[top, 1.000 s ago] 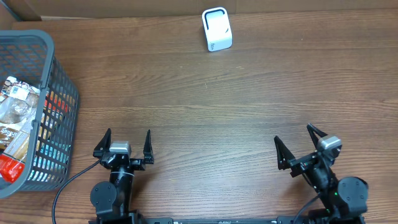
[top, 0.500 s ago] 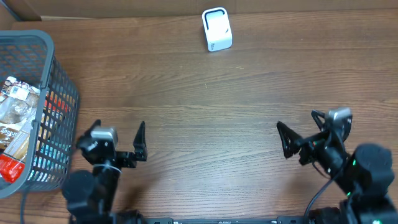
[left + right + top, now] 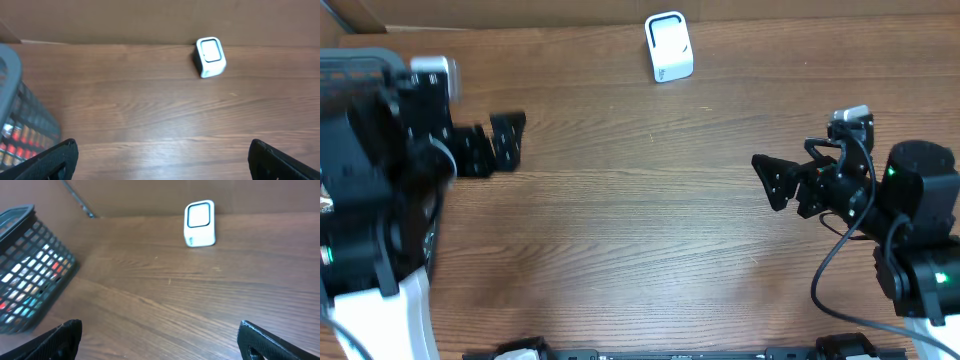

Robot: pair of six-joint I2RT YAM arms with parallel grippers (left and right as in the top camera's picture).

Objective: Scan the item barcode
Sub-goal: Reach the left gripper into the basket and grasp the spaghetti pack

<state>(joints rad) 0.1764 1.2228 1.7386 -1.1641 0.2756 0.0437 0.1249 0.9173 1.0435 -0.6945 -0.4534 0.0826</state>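
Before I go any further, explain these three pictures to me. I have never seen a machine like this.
This is a robot with two arms at a wooden table. Each arm ends in a gripper, a two-finger claw.

The overhead picture comes from a fixed camera above the table and shows both arms from the top. The other two come from small cameras on the wrists. Each looks forward past its own dark fingers, which poke in at the bottom corners.

The left gripper and the right gripper are both open and hold nothing.

A small white barcode scanner stands at the table's far edge. A grey mesh basket sits on the robot's left, and coloured items show through its mesh.
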